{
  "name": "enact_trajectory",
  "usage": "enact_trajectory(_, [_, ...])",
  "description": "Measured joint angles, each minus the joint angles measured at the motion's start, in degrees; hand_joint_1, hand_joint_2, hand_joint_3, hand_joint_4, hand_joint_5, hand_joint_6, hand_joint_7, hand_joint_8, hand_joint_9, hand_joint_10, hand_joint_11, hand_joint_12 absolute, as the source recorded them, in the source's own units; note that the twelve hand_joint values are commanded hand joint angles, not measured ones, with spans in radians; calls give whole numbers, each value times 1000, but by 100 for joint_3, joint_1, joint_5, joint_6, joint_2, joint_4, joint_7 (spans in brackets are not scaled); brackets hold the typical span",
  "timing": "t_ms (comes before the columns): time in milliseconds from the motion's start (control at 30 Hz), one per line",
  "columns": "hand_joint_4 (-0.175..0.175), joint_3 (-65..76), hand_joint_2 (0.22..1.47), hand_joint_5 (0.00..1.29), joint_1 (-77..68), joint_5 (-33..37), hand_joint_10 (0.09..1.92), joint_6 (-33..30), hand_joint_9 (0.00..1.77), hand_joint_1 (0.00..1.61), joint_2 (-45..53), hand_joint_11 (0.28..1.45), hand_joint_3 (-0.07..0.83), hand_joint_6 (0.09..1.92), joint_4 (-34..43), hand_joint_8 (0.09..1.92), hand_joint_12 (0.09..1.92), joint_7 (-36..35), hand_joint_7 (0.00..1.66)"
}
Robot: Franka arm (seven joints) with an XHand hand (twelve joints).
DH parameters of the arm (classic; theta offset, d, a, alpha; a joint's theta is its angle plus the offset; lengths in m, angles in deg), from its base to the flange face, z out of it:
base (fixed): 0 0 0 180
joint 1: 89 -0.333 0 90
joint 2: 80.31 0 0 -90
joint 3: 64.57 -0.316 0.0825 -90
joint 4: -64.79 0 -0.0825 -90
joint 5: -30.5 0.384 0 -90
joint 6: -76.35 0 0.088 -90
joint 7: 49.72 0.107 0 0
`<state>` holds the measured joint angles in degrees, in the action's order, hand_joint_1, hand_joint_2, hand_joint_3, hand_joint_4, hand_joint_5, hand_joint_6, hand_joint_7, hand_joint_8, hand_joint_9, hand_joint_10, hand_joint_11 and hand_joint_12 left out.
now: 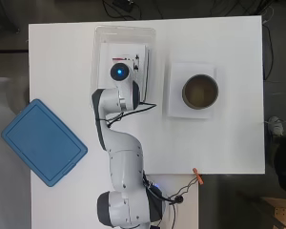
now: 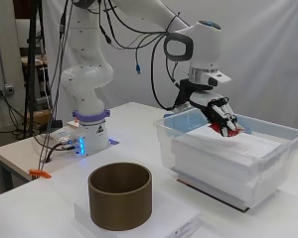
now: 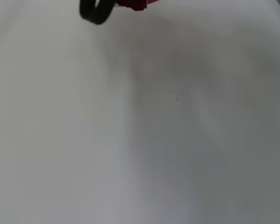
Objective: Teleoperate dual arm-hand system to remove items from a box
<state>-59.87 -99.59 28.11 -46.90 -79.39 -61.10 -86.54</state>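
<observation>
A clear plastic box (image 2: 214, 159) stands on the table with a white foam block (image 2: 256, 145) filling it. My hand (image 2: 217, 107) reaches down into the box from above, its fingers curled round a small red item (image 2: 229, 131) just above the foam. In the overhead view the arm's wrist covers part of the box (image 1: 98, 47); only a strip of the red item (image 1: 119, 59) and a bit of the hand (image 1: 137, 62) show beside it. The wrist view shows the white foam (image 3: 154, 130) very close, one black fingertip (image 3: 95, 11) and an edge of the red item (image 3: 136, 4).
A brown round container (image 1: 200, 90) stands on a white pad (image 1: 175, 106) to the right of the box. A blue lid (image 1: 43, 142) lies at the table's left edge. An orange clip (image 1: 197, 175) sits at the near edge by the arm's base.
</observation>
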Motion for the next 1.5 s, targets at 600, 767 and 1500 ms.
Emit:
enact_trajectory(600, [-44, 135, 1162, 916, 331, -195, 1138, -425, 856, 1305, -3245, 628, 2, 1079, -1420, 1170, 87, -722, 834])
enact_trajectory(767, [-171, 972, 1140, 895, 974, -707, 1171, -480, 899, 1358, -4616, 678, -1, 1096, -2328, 1129, 87, -1060, 887])
enact_trajectory(1500, [-174, 3791, 1155, 891, 1166, -2089, 1221, -650, 970, 1238, -2105, 776, 2, 950, -1035, 1247, 87, -964, 942])
